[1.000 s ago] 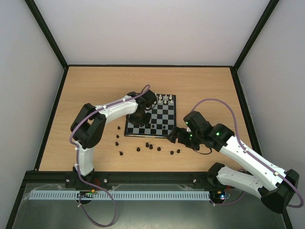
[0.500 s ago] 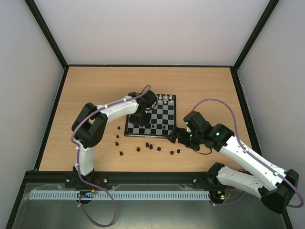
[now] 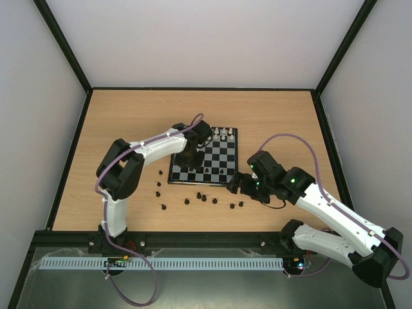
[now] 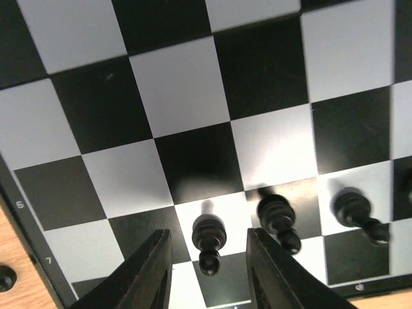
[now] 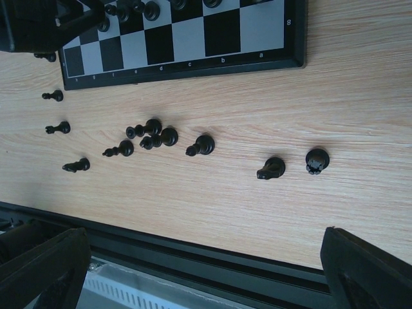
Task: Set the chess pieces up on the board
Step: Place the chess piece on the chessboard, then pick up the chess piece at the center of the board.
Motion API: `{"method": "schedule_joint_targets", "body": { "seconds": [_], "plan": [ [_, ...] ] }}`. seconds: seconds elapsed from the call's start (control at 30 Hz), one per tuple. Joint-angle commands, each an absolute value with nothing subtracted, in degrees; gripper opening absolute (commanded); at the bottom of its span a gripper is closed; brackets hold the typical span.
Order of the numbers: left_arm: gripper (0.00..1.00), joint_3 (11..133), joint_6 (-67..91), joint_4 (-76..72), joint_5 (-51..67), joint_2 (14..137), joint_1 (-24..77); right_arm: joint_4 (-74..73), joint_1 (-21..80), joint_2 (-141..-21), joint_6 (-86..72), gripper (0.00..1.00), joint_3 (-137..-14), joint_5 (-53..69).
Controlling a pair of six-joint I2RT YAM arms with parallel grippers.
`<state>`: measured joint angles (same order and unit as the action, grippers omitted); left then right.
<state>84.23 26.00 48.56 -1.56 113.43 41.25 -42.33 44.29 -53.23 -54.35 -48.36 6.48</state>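
The board (image 3: 219,156) lies mid-table, with white pieces (image 3: 223,133) on its far edge. My left gripper (image 3: 191,156) hovers over the board's left part. In the left wrist view it (image 4: 208,234) is open, its fingers (image 4: 151,270) on either side of a standing black pawn (image 4: 210,226) without touching it. Two more black pieces (image 4: 278,215) stand on squares to its right. My right gripper (image 3: 233,185) is open and empty just off the board's near right corner; in the right wrist view it (image 5: 206,270) is above loose black pieces (image 5: 154,134).
Several black pieces (image 3: 201,196) lie scattered on the wood in front of the board and to its left (image 3: 159,183). A rook (image 5: 317,159) and a knight (image 5: 271,168) lie nearest my right gripper. The table's black front rail (image 5: 193,248) runs below.
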Motion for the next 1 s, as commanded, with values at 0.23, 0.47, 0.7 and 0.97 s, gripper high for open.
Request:
{"method": "schedule_joint_targets", "body": {
  "seconds": [0.23, 0.47, 0.7, 0.97],
  "plan": [
    [0.47, 87.3, 25.5, 56.2, -2.9, 94.7, 41.5, -42.4, 44.6, -51.2, -56.7, 0.99, -44.1, 8.2],
    [0.68, 80.8, 26.3, 57.0, -1.7, 84.6, 38.2, -41.0, 44.6, -50.7, -57.7, 0.99, -42.2, 8.8],
    [0.99, 76.9, 26.3, 58.1, -1.3, 79.0, 33.5, -39.2, 44.6, -52.2, -58.1, 0.98, -41.3, 9.4],
    [0.99, 73.5, 25.3, 58.1, 0.4, 78.2, 27.4, -38.8, 44.6, -54.1, -57.4, 0.99, -42.3, 9.7]
  ]
}}
